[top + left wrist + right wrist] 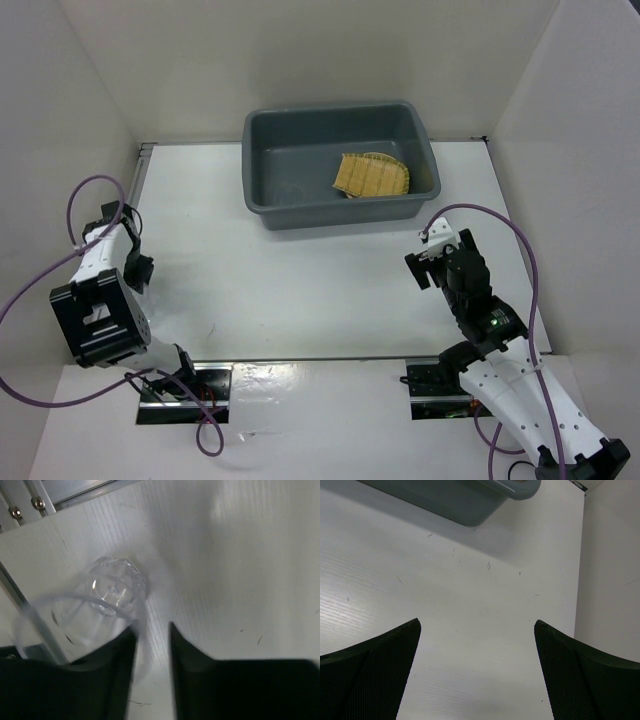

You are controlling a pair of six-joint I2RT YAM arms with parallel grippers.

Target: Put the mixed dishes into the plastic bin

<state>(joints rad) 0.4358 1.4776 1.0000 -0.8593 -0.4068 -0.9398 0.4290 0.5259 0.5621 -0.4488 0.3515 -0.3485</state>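
Observation:
A small clear glass cup [107, 605] stands on the white table by the left wall. My left gripper [152, 627] is down over it, its jaws partway closed astride the near rim. The left finger [100, 675] is in the cup and the right finger [210, 680] outside, with a gap still showing between them. In the top view the left arm hides the cup. The grey plastic bin [270, 150] sits at the back centre with a yellow woven bamboo tray [372, 176] inside. My right gripper [477, 625] hovers open and empty over bare table.
White walls enclose the table on the left, back and right. A metal rail [75, 492] runs along the left wall's foot just beyond the cup. The bin's corner [465, 502] shows ahead of the right gripper [430, 262].

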